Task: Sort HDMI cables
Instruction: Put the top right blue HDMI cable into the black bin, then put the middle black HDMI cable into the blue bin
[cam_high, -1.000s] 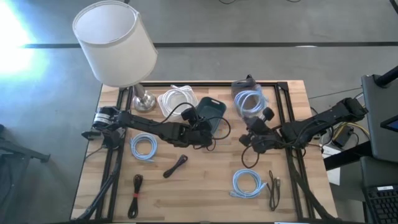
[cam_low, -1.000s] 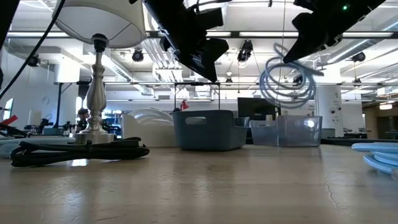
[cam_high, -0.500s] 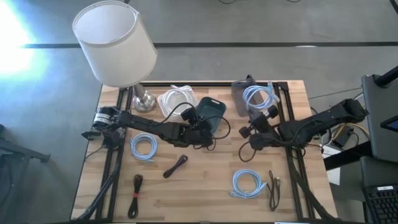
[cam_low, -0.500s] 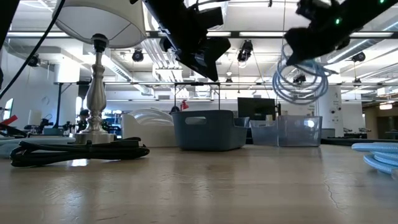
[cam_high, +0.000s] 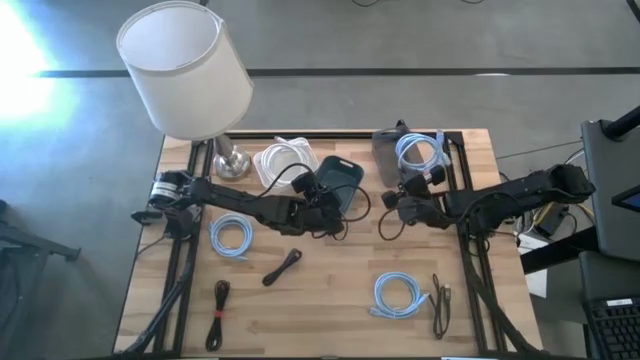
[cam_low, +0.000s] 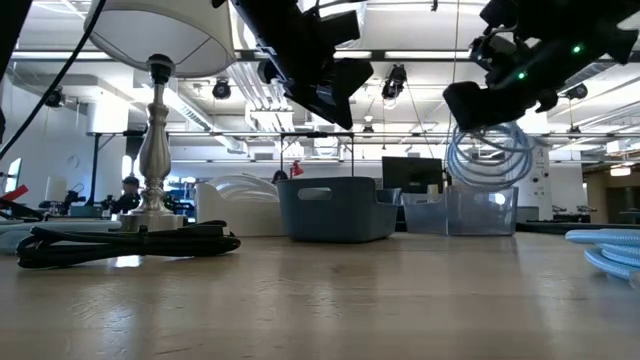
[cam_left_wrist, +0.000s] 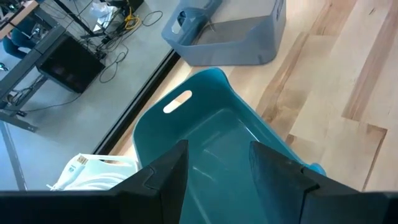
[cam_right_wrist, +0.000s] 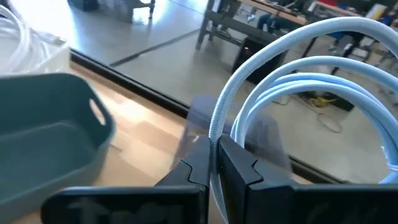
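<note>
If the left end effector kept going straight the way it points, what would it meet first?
Most likely the teal bin: the left end effector aims into its open inside, with nothing visible between. Depth is unclear.

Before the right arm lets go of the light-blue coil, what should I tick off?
1. Grip: right gripper is shut on the light-blue coil, jaws pinching one strand. Ok.
2. Coil off the table: it hangs in the air in the low view. Ok.
3. Coil over the clear bin: the high view shows it above the bin's area. Ok, though exact centring: cannot tell.
4. Bin contents: cannot tell.
5. Left gripper out of the way: it hovers open over the teal bin, apart from the right arm. Ok.
</note>
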